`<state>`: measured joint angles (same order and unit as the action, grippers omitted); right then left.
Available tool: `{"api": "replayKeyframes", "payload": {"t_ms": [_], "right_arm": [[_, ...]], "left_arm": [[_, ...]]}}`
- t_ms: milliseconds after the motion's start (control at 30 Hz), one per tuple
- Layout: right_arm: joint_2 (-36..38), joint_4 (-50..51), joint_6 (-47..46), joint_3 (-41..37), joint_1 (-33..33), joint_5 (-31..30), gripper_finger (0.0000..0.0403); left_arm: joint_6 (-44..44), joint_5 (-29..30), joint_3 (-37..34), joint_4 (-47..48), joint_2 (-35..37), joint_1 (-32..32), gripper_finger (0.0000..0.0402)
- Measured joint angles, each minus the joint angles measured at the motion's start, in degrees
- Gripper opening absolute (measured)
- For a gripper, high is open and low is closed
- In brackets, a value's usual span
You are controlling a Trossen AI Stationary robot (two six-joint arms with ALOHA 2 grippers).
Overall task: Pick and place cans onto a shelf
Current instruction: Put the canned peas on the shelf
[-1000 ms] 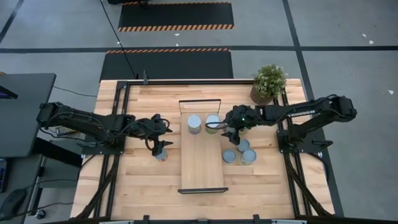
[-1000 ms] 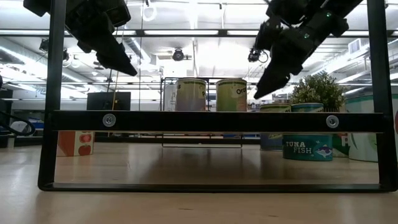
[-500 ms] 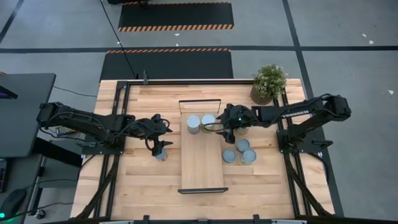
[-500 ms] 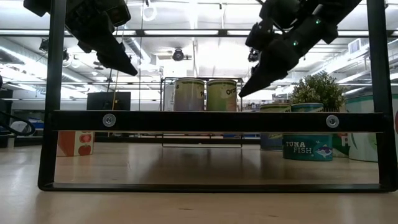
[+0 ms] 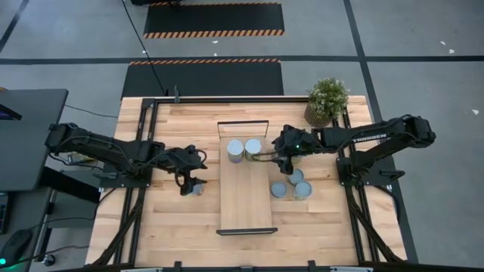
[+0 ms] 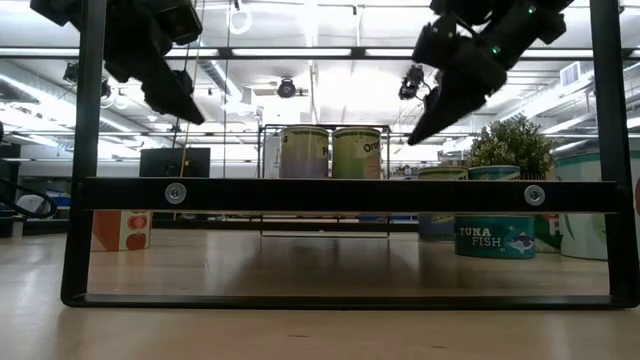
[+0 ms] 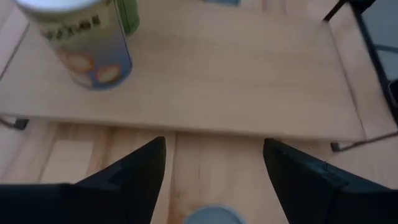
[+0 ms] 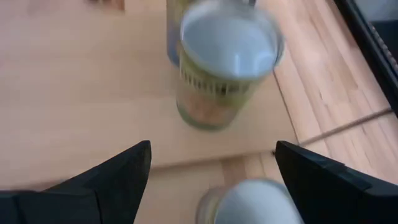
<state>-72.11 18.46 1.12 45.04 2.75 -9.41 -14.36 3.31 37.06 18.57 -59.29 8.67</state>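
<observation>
The shelf (image 5: 246, 200) runs down the middle of the table. Two cans (image 5: 236, 150) (image 5: 252, 147) stand side by side at its far end; both show in the low view (image 6: 306, 152) (image 6: 357, 152). My right gripper (image 5: 279, 159) is open and empty just right of them, raised above the shelf top (image 6: 428, 120); the nearer can (image 8: 227, 62) shows ahead of it. Four cans (image 5: 279, 189) (image 5: 296, 175) (image 5: 302, 190) stand on the table right of the shelf. My left gripper (image 5: 188, 181) hangs open above one can (image 7: 211, 215) on the table left of the shelf.
A potted plant (image 5: 327, 100) stands at the table's far right corner. The shelf's black end frames (image 6: 350, 193) rise at its near and far ends. The near half of the shelf board (image 7: 236, 81) is bare.
My right gripper went toward the table's left, and the right-hand can slid along the shelf until it stood beside the other can. The gripper has then drawn back toward the right and a little up, leaving the can standing. My left gripper has shifted slightly toward the table's left.
</observation>
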Motion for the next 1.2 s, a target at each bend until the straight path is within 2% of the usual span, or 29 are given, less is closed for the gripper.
{"api": "replayKeyframes", "payload": {"t_ms": [233, 333, 500, 600, 800, 1200], "right_arm": [[-1.1, 1.6, 3.5, 0.2, -0.2, -1.9, 0.0357], [-1.4, 5.5, 3.2, 2.5, 0.5, -1.6, 0.0371], [-3.5, 9.8, -1.0, 6.9, 1.6, -3.2, 0.0397], [-5.0, 12.6, -9.8, 8.2, 2.8, -5.3, 0.0396], [-8.1, 13.0, -16.0, 8.5, 2.8, -4.3, 0.0397], [-12.1, 16.7, -14.0, 8.5, 2.5, -7.3, 0.0396]], "left_arm": [[0.0, 0.7, 0.0, -3.2, 0.0, 0.0, 0.0275], [0.1, 0.7, 0.0, -3.2, 0.0, 0.0, 0.0275], [1.3, 0.7, 0.0, -3.3, 0.0, -0.2, 0.0275], [1.8, 0.9, 0.0, -3.3, 0.0, -0.2, 0.0275], [2.2, 0.9, 0.0, -2.8, 0.0, -0.2, 0.0275], [2.2, 0.9, 0.0, -1.5, 0.0, -0.2, 0.0275]]}}
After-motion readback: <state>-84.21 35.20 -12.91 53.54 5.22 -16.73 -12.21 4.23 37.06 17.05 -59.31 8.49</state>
